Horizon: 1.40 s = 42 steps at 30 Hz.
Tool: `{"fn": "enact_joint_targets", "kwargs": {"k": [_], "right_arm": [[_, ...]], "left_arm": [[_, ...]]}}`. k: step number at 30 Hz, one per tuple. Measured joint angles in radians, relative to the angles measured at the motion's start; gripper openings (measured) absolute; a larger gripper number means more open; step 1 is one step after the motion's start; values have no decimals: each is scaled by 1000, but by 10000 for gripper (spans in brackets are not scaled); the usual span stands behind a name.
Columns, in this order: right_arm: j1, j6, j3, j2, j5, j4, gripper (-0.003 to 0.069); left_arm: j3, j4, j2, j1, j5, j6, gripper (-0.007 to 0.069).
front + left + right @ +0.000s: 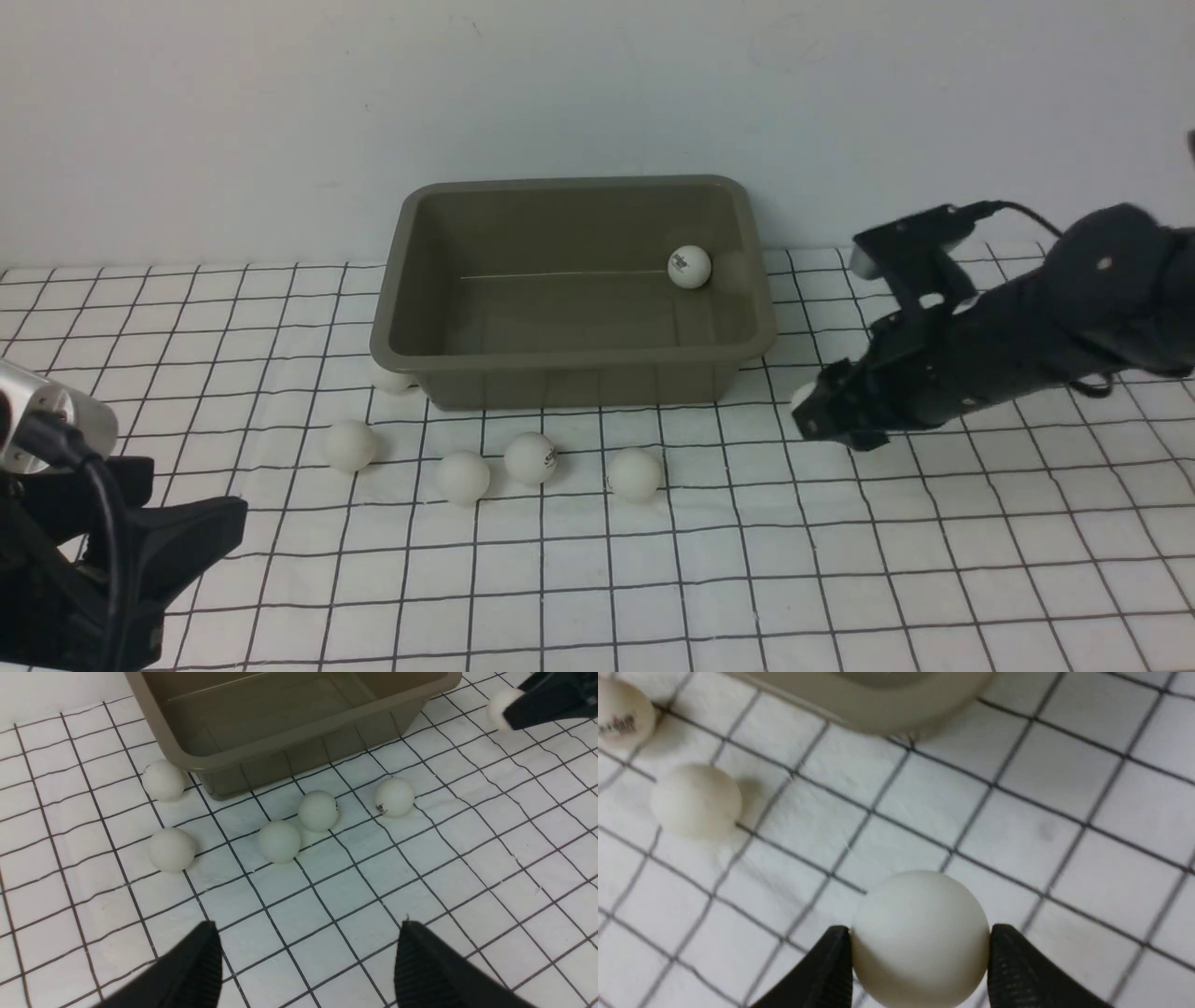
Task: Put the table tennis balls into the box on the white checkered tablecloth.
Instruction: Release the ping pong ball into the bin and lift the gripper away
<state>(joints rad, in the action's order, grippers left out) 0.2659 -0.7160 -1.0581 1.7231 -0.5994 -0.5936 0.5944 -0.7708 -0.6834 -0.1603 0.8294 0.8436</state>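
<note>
Nearest the lens, at the front view's lower left, the black left arm (pixel 103 569) is partly cut off by the frame edge and carries a silver cylinder (pixel 56 411). Its ridged jaws stand wide open over bare cloth, with nothing between them. Covering the worktop is the white checkered tablecloth (pixel 840 560), thin black lines on white, slightly wrinkled, running back to a plain pale wall (pixel 597 84). Toward the back sits the box (pixel 569 359), an olive-grey plastic tub with rounded corners, a flared rim and sloping walls. One table tennis ball (pixel 689 266), bearing a dark logo, lies inside near its far right corner. Five more matte white balls lie on the cloth before the box: four balls (pixel 530 457) in a loose row, and one ball (pixel 392 378) half hidden under the rim at the near left corner. Right of the box, the right arm (pixel 980 345) extends low, its jaws closed on a seventh ball (pixel 920 938) that is mostly hidden in the front view. This one is held clear of the cloth.
</note>
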Motion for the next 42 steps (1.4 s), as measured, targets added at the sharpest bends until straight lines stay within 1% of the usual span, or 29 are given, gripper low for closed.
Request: {"fn": "enact_joint_targets", "kwargs": {"k": [2, 4, 6, 7, 9, 13, 16, 19, 21, 23, 24, 27, 29, 33, 36, 40, 42], "right_arm": [[-14, 11, 0, -15, -35, 42, 339], [-36, 26, 0, -63, -119, 130, 339], [-38, 6, 0, -111, -166, 147, 339], [-35, -16, 0, -134, -181, 136, 339], [-22, -77, 0, -176, -178, 59, 339], [17, -196, 0, -192, -105, -116, 339], [47, -327, 0, -175, -19, -277, 339], [57, -474, -8, -125, 44, -433, 339], [57, -533, -28, -83, 52, -490, 339], [57, -553, -48, -56, 54, -515, 339], [57, -580, -81, -16, 54, -546, 339], [57, -605, -168, 68, 56, -584, 339], [57, -609, -240, 146, 57, -595, 339], [57, -609, -305, 224, 43, -604, 339], [57, -613, -317, 257, 38, -605, 339], [57, -647, -320, 273, 38, -604, 339], [57, -672, -323, 273, 38, -610, 362]], "left_arm": [[0, 0, 0, 0, 0, 0, 450], [0, 0, 0, 0, 0, 0, 450], [0, 0, 0, 0, 0, 0, 450], [0, 0, 0, 0, 0, 0, 450], [0, 0, 0, 0, 0, 0, 450], [0, -1, 0, 0, 0, 0, 450], [0, -1, 0, 0, 0, 0, 450], [0, -1, 0, 0, 0, 0, 450], [0, -1, 0, 0, 0, 0, 450], [0, -1, 0, 0, 0, 0, 450], [0, -2, 0, 0, 0, 0, 450], [0, -11, 0, 0, 0, 0, 450], [0, -16, 0, 0, 0, 0, 450], [0, -18, 0, 0, 0, 0, 450], [0, -19, 0, 0, 0, 0, 450], [0, -21, 0, 0, 0, 0, 450], [0, -21, 0, 0, 0, 0, 450]]}}
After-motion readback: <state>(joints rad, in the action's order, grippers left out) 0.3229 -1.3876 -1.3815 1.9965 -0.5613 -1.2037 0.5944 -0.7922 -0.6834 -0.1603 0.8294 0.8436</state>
